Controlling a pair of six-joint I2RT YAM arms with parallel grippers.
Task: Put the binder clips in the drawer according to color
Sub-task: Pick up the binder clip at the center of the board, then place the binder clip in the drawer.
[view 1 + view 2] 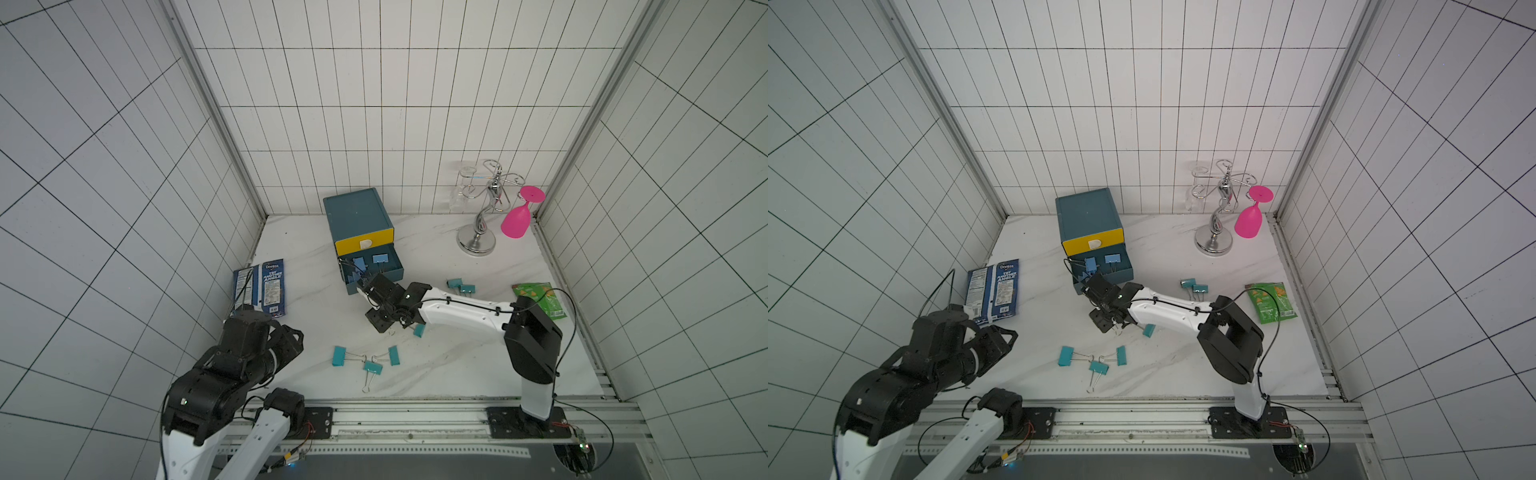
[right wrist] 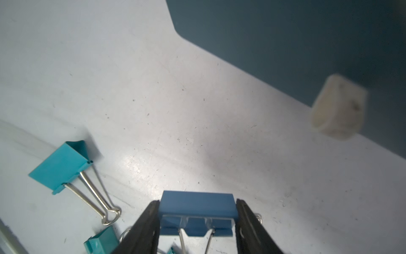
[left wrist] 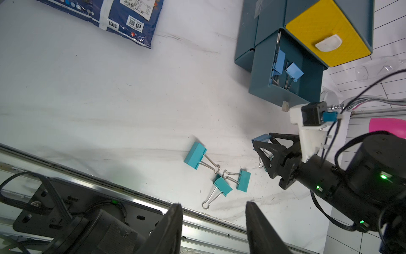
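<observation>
My right gripper [image 2: 197, 201] is shut on a blue binder clip [image 2: 197, 227], its fingers pressing the clip's two ends just above the table. It hovers in front of the drawer cabinet [image 1: 357, 212], close to the pulled-out teal drawer [image 1: 397, 272] and its white pull tab [image 2: 338, 107]. Light-blue clips [image 1: 378, 258] lie inside that drawer. The yellow top drawer [image 1: 365, 243] is pushed in. Several teal clips [image 1: 339, 356] lie loose on the table in both top views, two more [image 1: 461, 286] beyond the right arm. My left gripper [image 3: 214, 204] stands open and empty near the front left.
A blue chip bag [image 1: 262, 291] lies at the left, a green snack bag [image 1: 540, 299] at the right. A chrome glass rack [image 1: 478, 237] with a pink glass [image 1: 515, 222] and a clear glass [image 1: 461, 191] stands at the back right. A metal rail [image 1: 415, 415] runs along the front.
</observation>
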